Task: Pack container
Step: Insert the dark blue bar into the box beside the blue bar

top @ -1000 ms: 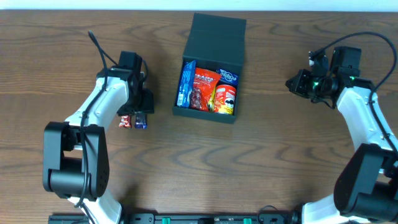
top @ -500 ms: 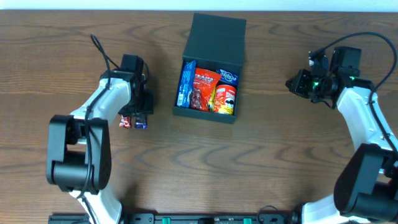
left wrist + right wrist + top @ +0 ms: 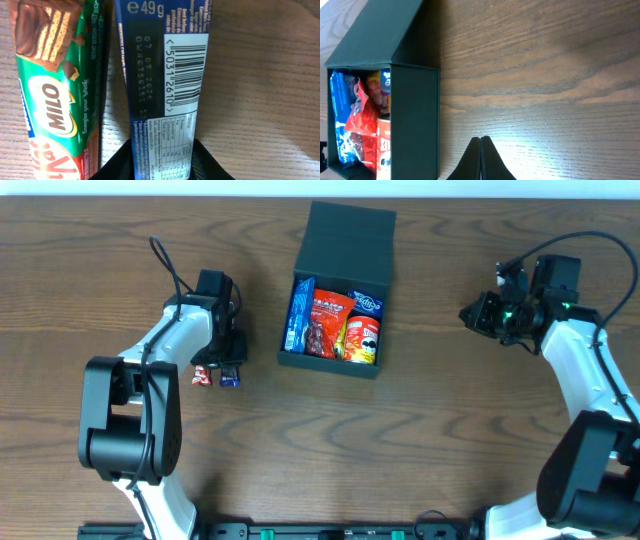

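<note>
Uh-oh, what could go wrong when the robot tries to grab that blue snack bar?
The Milo bar lies right beside the blue bar, so the left gripper might nudge or pinch it too. The container already looks crowded with snacks, so the bar might stick up and block the lid.

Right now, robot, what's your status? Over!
Left gripper straddling blue bar, green bar alongside. Right gripper shut, empty, clear of box. Box open, snacks inside. Nothing between bars and box.
</note>
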### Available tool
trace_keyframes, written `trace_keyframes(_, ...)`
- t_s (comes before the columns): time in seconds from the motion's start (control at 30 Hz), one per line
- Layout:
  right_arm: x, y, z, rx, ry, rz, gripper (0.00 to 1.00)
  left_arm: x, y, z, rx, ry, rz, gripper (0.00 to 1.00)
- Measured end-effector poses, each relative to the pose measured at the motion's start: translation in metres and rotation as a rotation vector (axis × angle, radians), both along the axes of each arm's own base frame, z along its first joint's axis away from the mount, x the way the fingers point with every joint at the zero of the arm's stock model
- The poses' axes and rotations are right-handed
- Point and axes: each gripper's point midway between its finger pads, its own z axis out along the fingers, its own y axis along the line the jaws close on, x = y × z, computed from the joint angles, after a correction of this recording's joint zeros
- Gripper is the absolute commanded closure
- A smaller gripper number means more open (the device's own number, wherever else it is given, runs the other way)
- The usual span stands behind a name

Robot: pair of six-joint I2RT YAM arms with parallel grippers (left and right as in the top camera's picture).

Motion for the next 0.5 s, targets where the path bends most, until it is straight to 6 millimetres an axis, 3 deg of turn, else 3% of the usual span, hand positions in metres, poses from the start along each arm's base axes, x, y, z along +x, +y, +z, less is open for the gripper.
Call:
trace_keyframes(0.23, 0.0, 0.0, 0.0, 0.0, -0.002, 0.0, 0.98, -0.004, 0.001, 0.002, 0.004, 0.032, 0.0, 0.83)
trace_keyframes(0.3, 0.001, 0.0, 0.001, -0.001, -0.007, 0.0, 0.98, 0.003, 0.0, 0.01, 0.004, 0.035, 0.0, 0.86)
trace_keyframes(0.37, 0.002, 0.0, 0.001, -0.002, -0.011, 0.0, 0.98, 0.015, -0.003, 0.025, 0.002, 0.015, -0.002, 0.9)
trace_keyframes(0.5, 0.003, -0.001, 0.002, -0.003, -0.016, 0.0, 0.98, 0.066, -0.023, 0.086, -0.009, -0.142, -0.037, 0.94)
